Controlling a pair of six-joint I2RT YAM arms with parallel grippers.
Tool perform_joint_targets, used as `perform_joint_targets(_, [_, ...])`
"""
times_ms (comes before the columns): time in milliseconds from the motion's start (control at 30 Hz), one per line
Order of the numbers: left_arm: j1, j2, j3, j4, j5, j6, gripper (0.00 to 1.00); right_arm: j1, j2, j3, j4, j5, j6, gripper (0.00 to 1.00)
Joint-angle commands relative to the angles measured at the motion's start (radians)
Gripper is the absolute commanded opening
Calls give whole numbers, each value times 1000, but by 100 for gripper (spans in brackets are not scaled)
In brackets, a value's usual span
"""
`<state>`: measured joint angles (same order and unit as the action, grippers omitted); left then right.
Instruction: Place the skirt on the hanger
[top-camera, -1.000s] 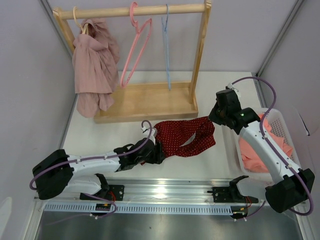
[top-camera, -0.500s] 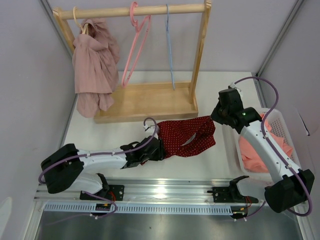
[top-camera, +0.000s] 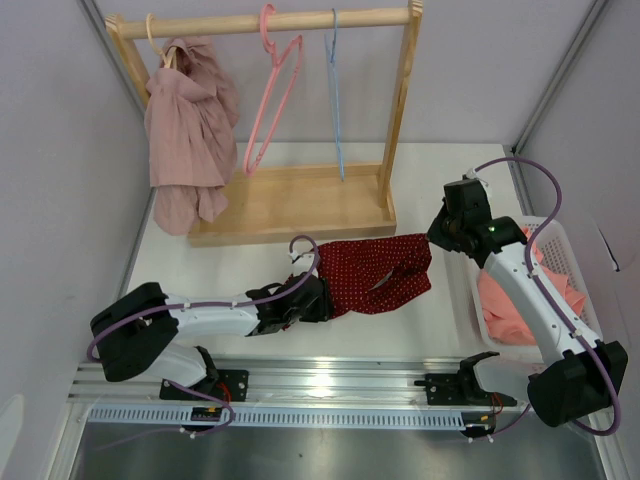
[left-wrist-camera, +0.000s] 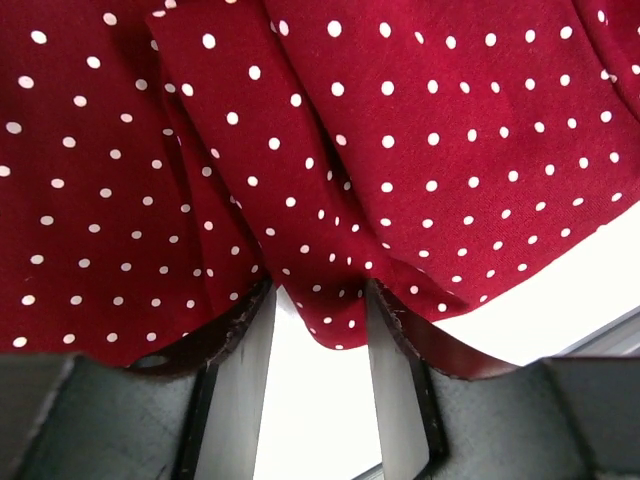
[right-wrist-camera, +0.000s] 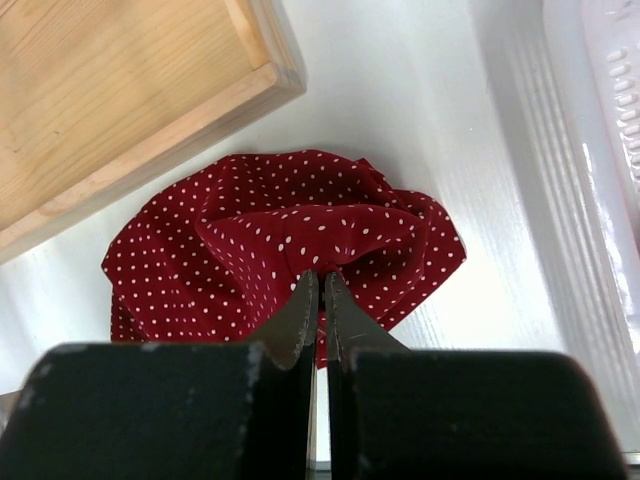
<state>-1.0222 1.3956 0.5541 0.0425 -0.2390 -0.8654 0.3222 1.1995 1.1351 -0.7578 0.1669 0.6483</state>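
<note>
Skirt (top-camera: 375, 272), red with white dots, lies just in front of the wooden rack (top-camera: 290, 205). Right gripper (right-wrist-camera: 321, 285) is pinched onto its edge. Left gripper (left-wrist-camera: 320, 330) stands parted around its opposite edge; whether it grips, I cannot tell.

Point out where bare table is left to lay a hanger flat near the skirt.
Bare table lies between the rack's right post and the basket, and behind it toward the wall. A narrower strip runs between the rack base and the left arm. The middle is crowded: skirt with both arms on it.

Bright, even overhead light, glare on the metal rail (top-camera: 330, 382), soft shadows, wrist views sharp.
</note>
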Motion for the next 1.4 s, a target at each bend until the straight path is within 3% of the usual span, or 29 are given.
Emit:
perform_joint_targets(0, [-6,26,21,39,6,-21,45,-17,-31,-3,26,-9,-27,0])
perform_joint_targets(133, [-7,46,26,57,12,-21,39,-25,-35,-3,25,-15,-32,0])
perform_joint_targets(300, [-7,56,52,50,13,-14,19,-31,-40,-3,25,-24,-35,0])
perform_joint_targets(433, [-7,-41,82,-19,15,5,0,-34,-58,18,9,-18,-45,0])
perform_joint_targets(867, [33,-505,408,-556,-109,123,0,-48,-176,206,-54,-47,-96,0])
perform_joint_targets(1133, [34,-642,630,-759,-213,175,0,-49,-305,325,-22,-112,-131,0])
perform_joint_targets(1367, [34,-707,770,-857,-220,193,0,-48,-399,431,-12,-187,-170,0])
